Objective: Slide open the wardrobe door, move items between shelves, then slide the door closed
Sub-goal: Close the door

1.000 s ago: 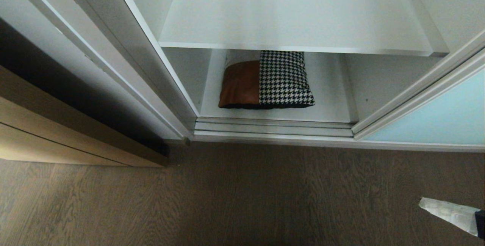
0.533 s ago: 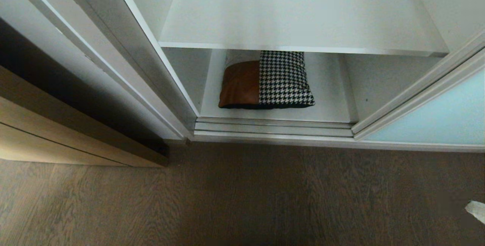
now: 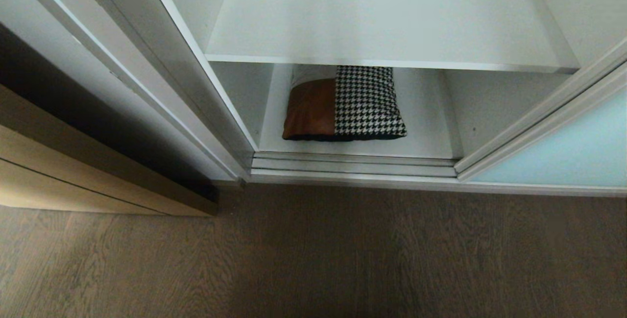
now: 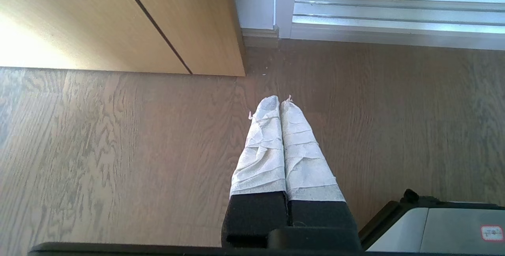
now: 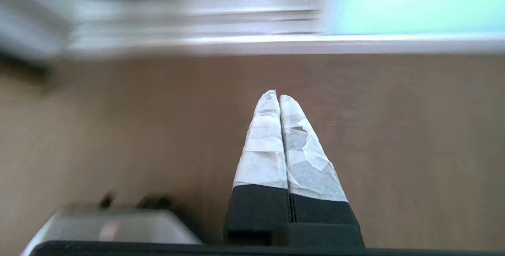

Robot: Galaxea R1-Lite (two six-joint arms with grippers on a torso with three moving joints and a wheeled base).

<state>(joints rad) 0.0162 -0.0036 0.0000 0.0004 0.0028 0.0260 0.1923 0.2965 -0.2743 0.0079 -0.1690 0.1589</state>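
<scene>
Cushion (image 3: 343, 105) and wardrobe tell most of the story: the sliding door (image 3: 563, 146) of pale blue-green glass stands pushed to the right, so the compartment is open, and the cushion lies flat on the lower shelf (image 3: 426, 132), close to its front edge and just behind the floor track (image 3: 352, 163). Its brown leather part faces left and its houndstooth part right. The upper shelf (image 3: 382, 19) above it carries nothing that can be seen.

Opening the door looks done. Whether the cushion already lies where it should cannot be told from its place alone; with the upper shelf bare and the door open, the step in hand reads either as moving the cushion or as closing up.

Neither arm shows in the head view. The left hand (image 4: 280, 104) hangs over the wooden floor (image 3: 343, 259) in front of the wardrobe, near the corner of a light wood panel (image 4: 118, 19), its wrapped fingers pressed together and holding nothing. The right hand (image 5: 275, 96) is likewise over the floor, well short of the track, fingers together and empty, with the glass door ahead of it to one side.

If the cushion is to go up, the next move calls for a hand to spread its fingers, reach low under the upper shelf, and pinch the soft front edge without dragging it across the track. If closing comes next, the right hand needs to get against the door's frame edge and push it left.
</scene>
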